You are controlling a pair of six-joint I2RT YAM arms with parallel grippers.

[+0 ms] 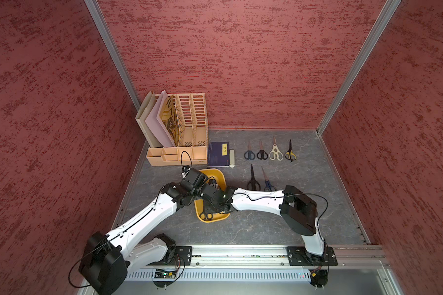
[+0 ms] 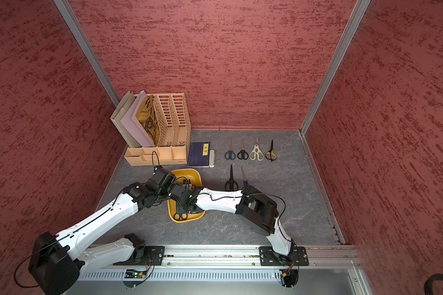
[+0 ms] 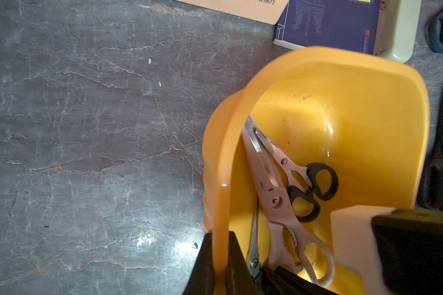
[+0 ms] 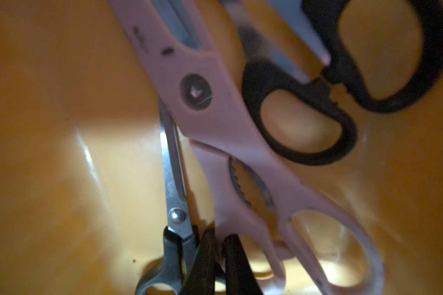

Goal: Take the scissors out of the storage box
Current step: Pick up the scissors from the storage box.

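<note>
Left of centre on the grey marbled desk, the left gripper is clamped on the left wall of the mustard-yellow plastic storage box. Inside lie pale pinkish-handled scissors and a black-handled pair. The right gripper is squeezed together among them, can't tell if it's pinching one. Six more pairs lie on the desk to the right.

White-shelled left arm, right arm, black joints (thin looping cables)

Right wrist view dim, blurred; glare inside storage box.
</note>
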